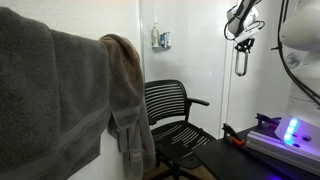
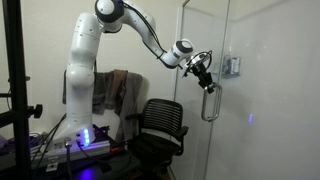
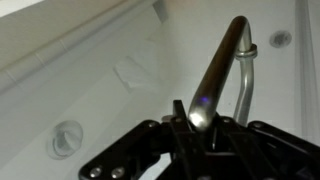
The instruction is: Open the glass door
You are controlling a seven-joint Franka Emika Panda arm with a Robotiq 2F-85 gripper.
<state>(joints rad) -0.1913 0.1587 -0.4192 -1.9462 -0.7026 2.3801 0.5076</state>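
Note:
The glass door [image 1: 258, 95] is a tall frosted whitish panel with a short vertical silver bar handle [image 1: 241, 63]. Both show in both exterior views, the door [image 2: 200, 135] and the handle [image 2: 210, 102]. My gripper [image 1: 243, 38] is at the top of the handle, also in an exterior view [image 2: 205, 78]. In the wrist view the gripper's black fingers [image 3: 196, 118] are shut around the shiny bar of the handle [image 3: 218, 65], with the door [image 3: 90, 90] behind it.
A white panel with a small dispenser [image 1: 161, 40] stands beside the door. A black mesh office chair [image 1: 172, 110] sits in front of it, also in an exterior view [image 2: 160, 125]. Grey and brown towels [image 1: 60, 90] hang close by. My arm's blue-lit base [image 1: 290, 130] sits on the desk.

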